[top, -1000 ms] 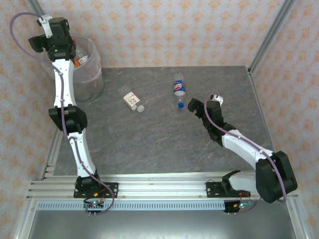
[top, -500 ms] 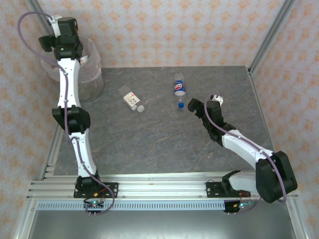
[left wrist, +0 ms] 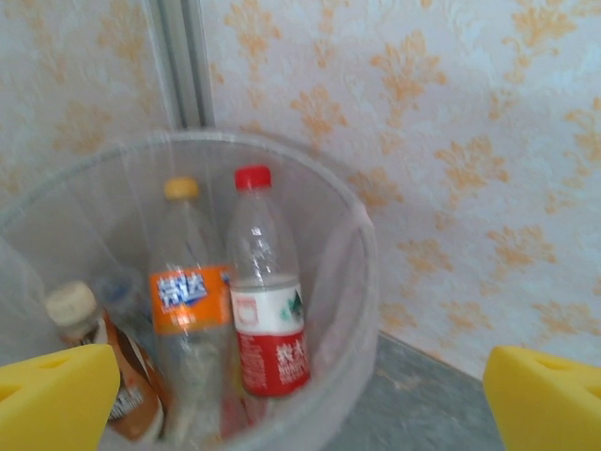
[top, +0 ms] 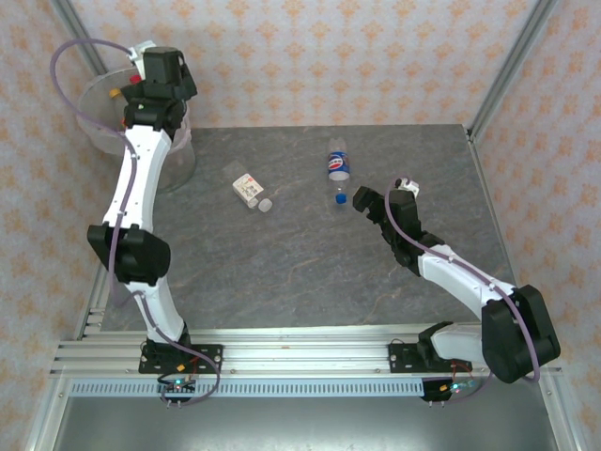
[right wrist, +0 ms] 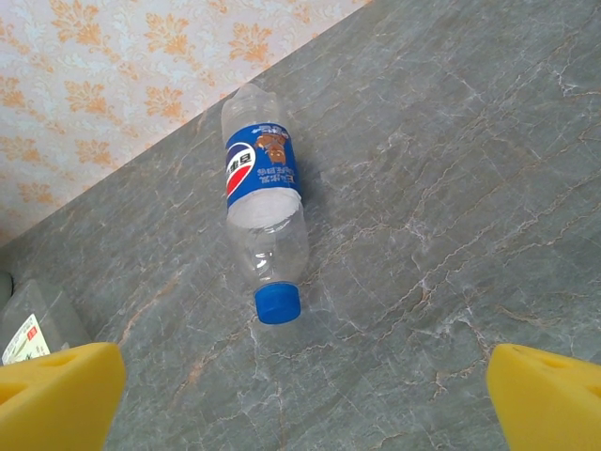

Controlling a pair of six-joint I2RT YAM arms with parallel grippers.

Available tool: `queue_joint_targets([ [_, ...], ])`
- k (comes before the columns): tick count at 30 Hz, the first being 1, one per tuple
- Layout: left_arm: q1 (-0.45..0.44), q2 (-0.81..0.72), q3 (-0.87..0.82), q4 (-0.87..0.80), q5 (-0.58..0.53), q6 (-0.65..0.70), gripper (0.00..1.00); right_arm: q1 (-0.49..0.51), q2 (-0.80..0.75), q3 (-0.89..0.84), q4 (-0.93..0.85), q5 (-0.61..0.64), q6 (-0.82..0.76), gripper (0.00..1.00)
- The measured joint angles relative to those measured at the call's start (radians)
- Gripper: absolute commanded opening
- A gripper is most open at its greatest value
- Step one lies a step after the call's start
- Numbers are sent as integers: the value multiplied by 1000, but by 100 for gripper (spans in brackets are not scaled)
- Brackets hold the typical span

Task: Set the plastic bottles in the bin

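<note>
- The bin point(left wrist: 362, 235) sits ahead of our left jaws, which are wide and empty; bottles point(left wrist: 268, 310) stand inside.
- The blue-label bottle point(right wrist: 263, 197) lies on the counter point(right wrist: 451, 188) ahead of our wide, empty right jaws. We judge it next: drop astride its body.
- The white-label bottle point(top: 250, 188) lies further to their left.

Left arm point(top: 141, 178) and right arm point(top: 460, 277): white links, black joints, looping purple cable point(top: 53, 73) — yellow pads point(left wrist: 56, 399) on each end effector point(left wrist: 300, 399) point(right wrist: 300, 399).

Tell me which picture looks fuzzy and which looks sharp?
Left wrist view: a bit fuzzy, the bottles in the bin have soft edges. Right wrist view: sharp, the blue bottle shows a crisp label and the table clear veins. Top view: even light, no glare, faint shadows.
</note>
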Motion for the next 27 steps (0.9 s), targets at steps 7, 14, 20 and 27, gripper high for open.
queue_joint_targets([
  [7,-67,-97,-272,77,40,-121,100,0,0,0,0,-8,-19,99],
  [14,-112,-215,-522,115,140,-224,100,0,0,-6,29,-42,-30,99],
  [20,-161,-282,-645,172,257,-337,100,0,2,-8,53,-65,-34,99],
  [27,-233,-226,-655,172,309,-406,100,-2,75,44,33,-193,-66,99],
])
